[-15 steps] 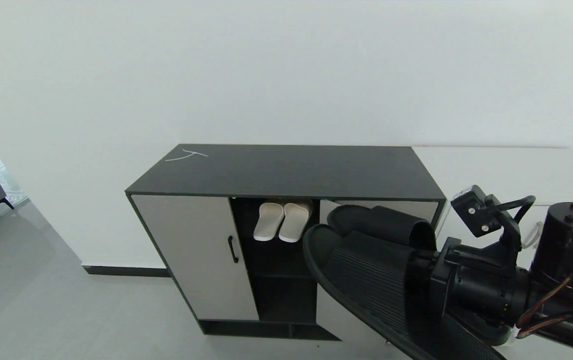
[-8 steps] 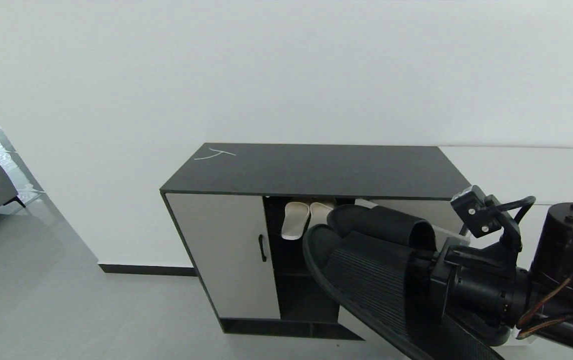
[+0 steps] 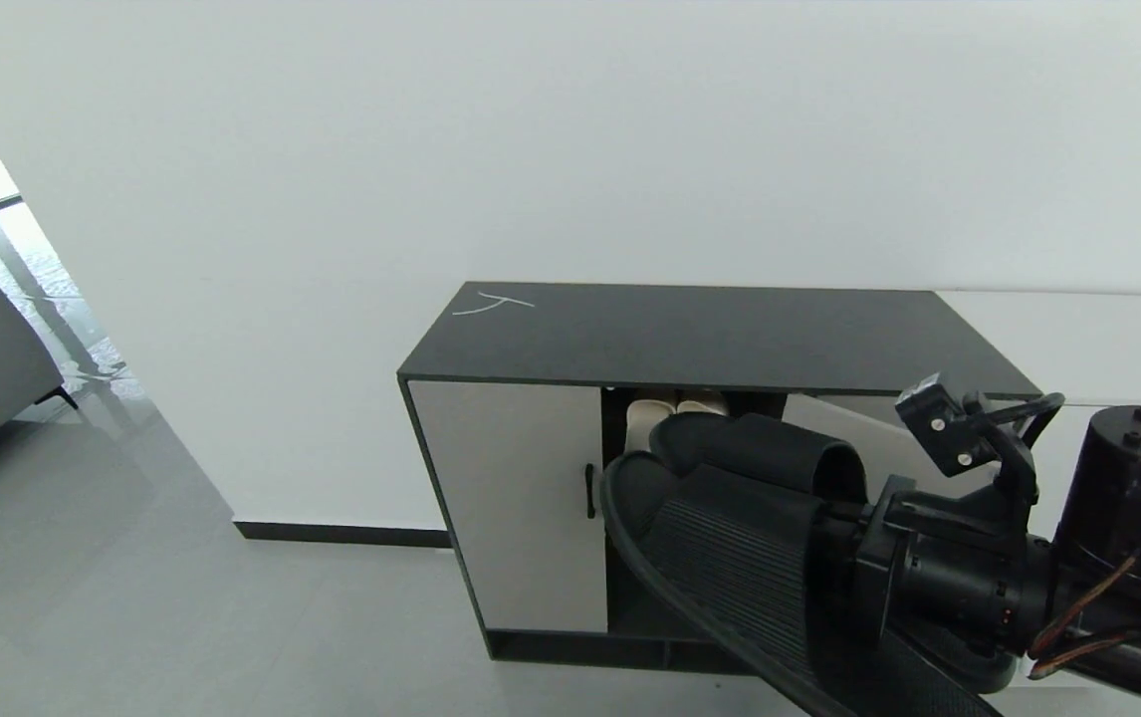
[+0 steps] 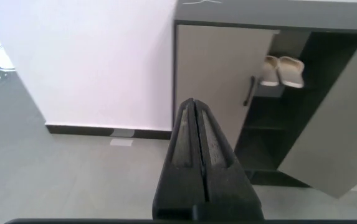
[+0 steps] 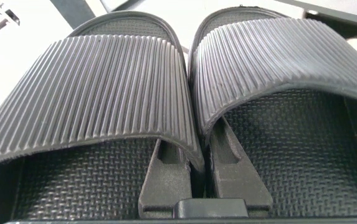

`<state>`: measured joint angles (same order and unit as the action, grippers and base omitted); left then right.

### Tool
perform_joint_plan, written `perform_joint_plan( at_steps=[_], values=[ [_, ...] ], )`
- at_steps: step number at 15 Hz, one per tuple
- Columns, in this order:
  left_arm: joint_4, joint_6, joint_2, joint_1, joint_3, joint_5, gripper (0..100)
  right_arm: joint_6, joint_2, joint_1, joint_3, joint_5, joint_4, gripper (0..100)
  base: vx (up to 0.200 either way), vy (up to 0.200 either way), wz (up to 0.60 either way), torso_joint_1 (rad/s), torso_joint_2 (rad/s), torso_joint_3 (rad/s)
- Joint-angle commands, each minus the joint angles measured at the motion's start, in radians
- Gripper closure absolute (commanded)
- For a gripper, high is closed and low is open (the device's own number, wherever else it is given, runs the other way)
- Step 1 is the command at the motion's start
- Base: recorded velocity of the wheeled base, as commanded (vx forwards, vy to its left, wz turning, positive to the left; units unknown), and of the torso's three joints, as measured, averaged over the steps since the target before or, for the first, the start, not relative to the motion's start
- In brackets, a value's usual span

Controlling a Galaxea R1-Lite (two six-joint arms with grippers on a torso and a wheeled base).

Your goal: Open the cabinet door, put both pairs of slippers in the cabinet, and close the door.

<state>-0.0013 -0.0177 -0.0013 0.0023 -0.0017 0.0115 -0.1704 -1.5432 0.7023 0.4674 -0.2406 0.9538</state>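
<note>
Jaws around black slippers' (image 5: 116, 93) inner edges

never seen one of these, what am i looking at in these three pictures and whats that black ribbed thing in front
This is a two-armed robot on wheels, seen through its own cameras. The wide picture comes from its head, looking down at a low cabinet against a white wall. Its left door is closed, its right door hangs open, and a pair of white slippers sits on the upper shelf inside. The other two pictures come from cameras on the wrists. One shows the left gripper, a two-fingered clamp, shut on nothing, with the cabinet beyond. The other shows the right gripper pinching together the inner edges of a pair of black slippers. That is the ribbed thing in the head view, held up before the cabinet's opening.
</note>
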Motion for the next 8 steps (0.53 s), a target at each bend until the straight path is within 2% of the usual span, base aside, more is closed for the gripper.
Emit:
perform_joint_plan(
  at_steps=[1,2,5,8],
  values=[
    [0.0,-0.001,0.001,0.001,0.0,0.001,100,0.0,-0.002,0.0,-0.001,0.0,0.0,100,0.0,0.2,0.0,0.002,0.0,0.002],
    [0.0,-0.001,0.001,0.001,0.0,0.001,100,0.0,-0.002,0.0,-0.001,0.0,0.0,100,0.2,0.2,0.0,0.002,0.01,0.002],
    [0.0,-0.004,0.001,0.001,0.0,0.001,100,0.0,-0.002,0.0,-0.001,0.0,0.0,100,0.0,0.0,0.0,0.0,0.0,0.0],
    [0.0,-0.004,0.001,0.001,0.0,0.002,100,0.012,-0.002,0.0,-0.003,0.0,0.0,100,0.2,0.0,0.0,0.001,0.0,-0.001]
  ],
)
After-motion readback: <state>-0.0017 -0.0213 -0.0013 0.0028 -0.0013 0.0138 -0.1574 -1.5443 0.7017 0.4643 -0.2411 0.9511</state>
